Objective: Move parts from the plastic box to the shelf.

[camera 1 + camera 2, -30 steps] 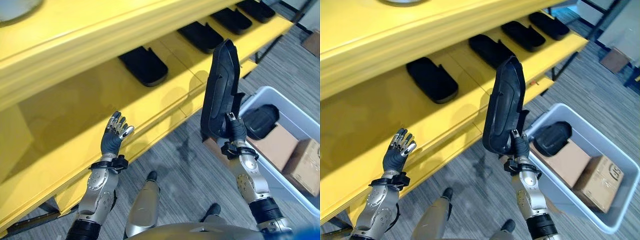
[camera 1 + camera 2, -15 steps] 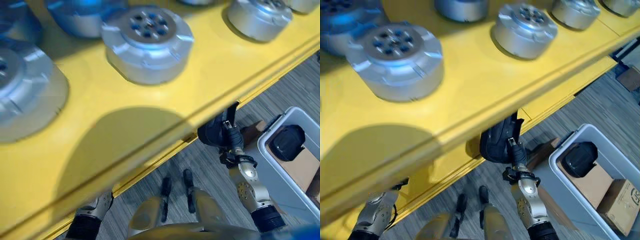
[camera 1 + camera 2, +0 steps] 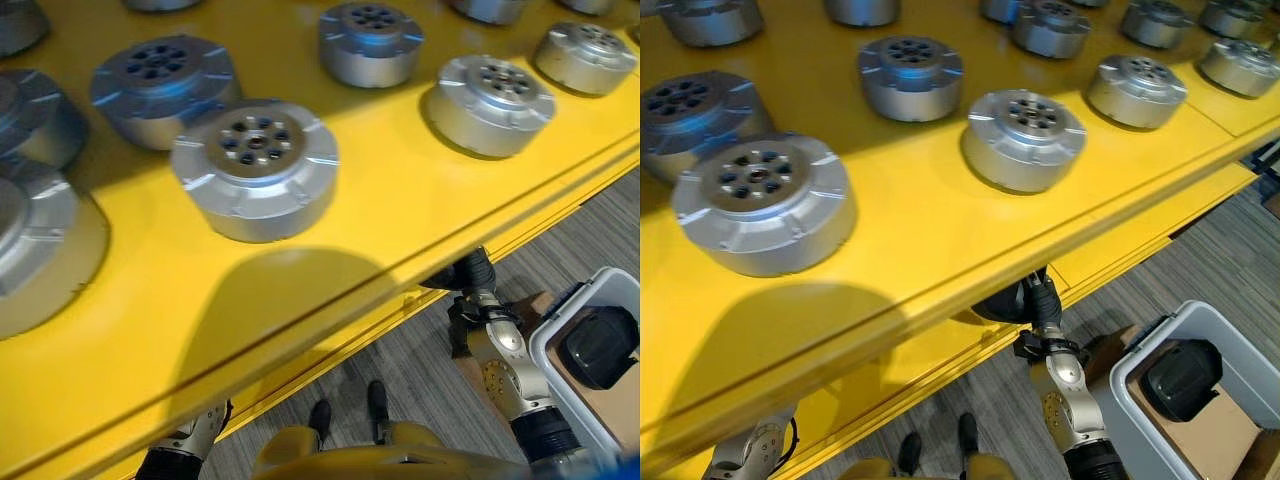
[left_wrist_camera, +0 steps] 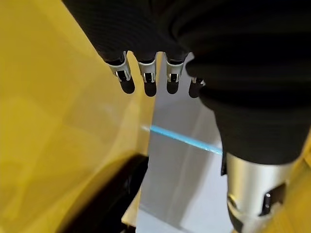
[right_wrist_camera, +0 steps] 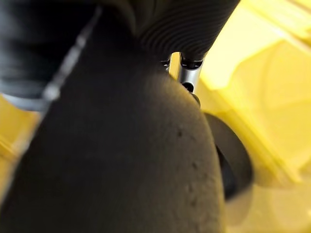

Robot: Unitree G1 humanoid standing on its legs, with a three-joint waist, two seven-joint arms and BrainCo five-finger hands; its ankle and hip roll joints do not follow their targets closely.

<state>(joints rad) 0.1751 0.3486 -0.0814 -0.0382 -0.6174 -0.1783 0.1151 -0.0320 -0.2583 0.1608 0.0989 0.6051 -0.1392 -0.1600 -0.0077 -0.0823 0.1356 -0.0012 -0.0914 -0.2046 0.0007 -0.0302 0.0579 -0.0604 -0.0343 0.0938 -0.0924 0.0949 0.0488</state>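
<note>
On yellow shelf (image 3: 940, 240): silver discs (image 3: 1025, 138); grey striped carpet (image 3: 1230, 260) below.

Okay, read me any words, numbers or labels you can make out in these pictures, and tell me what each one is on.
None can be read.
Round silver metal parts on the yellow shelf: holes and notches, no lettering.
Black moulded part in the right hand: plain surface.
Grey plastic box and brown cardboard inside it: no legible print.
</note>
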